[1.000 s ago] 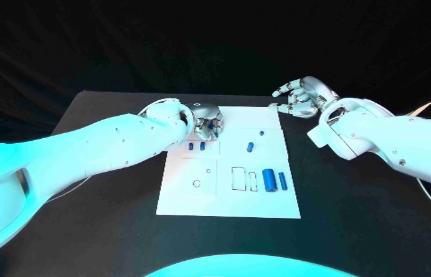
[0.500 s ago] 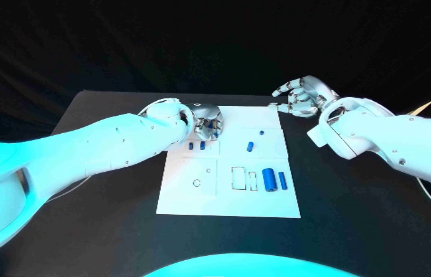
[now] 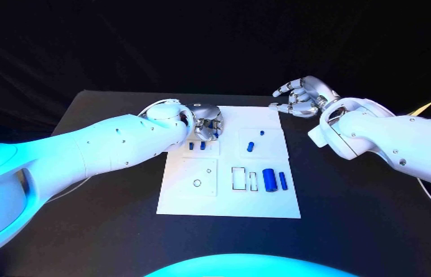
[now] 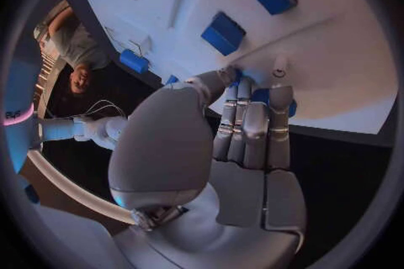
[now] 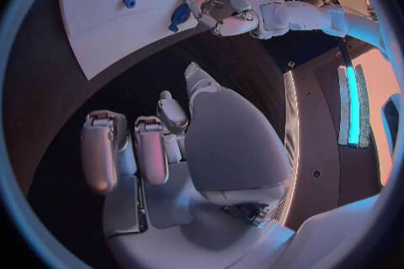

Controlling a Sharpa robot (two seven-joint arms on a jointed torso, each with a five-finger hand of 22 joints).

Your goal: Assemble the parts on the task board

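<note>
My left robot hand (image 3: pixel 207 122) pinches a small blue part (image 4: pixel 282 102) over the task board (image 3: pixel 229 199) to fit it, while my right robot hand (image 3: pixel 303 98) waits partly open, holding nothing.

The left hand (image 3: pixel 207 122) blocks the task board's (image 3: pixel 229 203) far-left corner.

A matte black rectangular table (image 3: pixel 99 227) fills the foreground. Behind its far edge hangs a dark, creased cloth backdrop (image 3: pixel 215 34).
</note>
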